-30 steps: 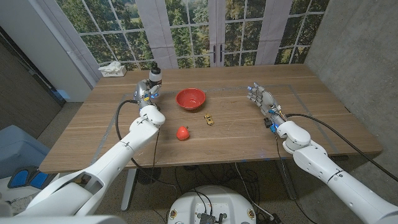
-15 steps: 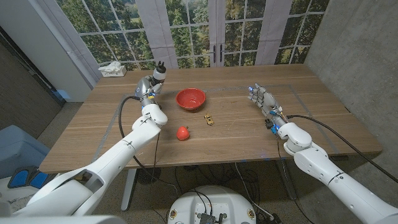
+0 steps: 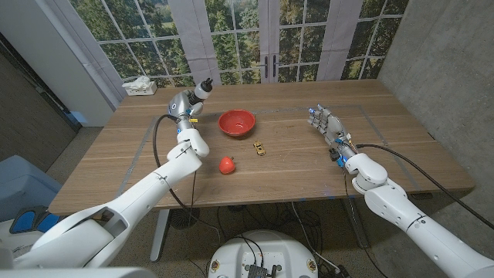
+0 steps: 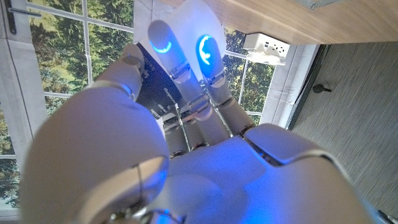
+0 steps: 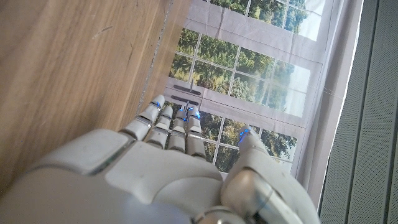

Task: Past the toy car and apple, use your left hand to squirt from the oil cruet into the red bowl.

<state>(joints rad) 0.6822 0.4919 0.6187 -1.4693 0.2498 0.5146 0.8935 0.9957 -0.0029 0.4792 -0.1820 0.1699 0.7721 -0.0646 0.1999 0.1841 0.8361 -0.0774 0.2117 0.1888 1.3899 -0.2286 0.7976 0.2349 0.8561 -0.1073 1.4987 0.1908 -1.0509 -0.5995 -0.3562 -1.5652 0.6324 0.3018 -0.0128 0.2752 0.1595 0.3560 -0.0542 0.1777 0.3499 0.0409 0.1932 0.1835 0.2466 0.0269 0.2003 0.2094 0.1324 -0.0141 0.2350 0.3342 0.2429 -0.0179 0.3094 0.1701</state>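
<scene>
Oil cruet [image 3: 199, 92] w/ dark cap sits lifted off worktop, tilted, top aimed twd red bowl [image 3: 236, 123]. Bowl stands upright just beyond small toy car [image 3: 261, 148] & red apple [image 3: 226, 164].

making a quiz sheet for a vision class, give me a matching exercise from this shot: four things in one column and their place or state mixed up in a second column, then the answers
Things
1. oil cruet
2. red bowl
3. toy car
4. right hand

Places or states
A. small and yellowish, on the wood between the bowl and the table's near edge
B. holding nothing, fingers apart, on the table's right side
C. tilted in the left hand, spout toward the bowl
D. standing near the table's middle, past the apple

Pairs: 1-C, 2-D, 3-A, 4-B
</scene>
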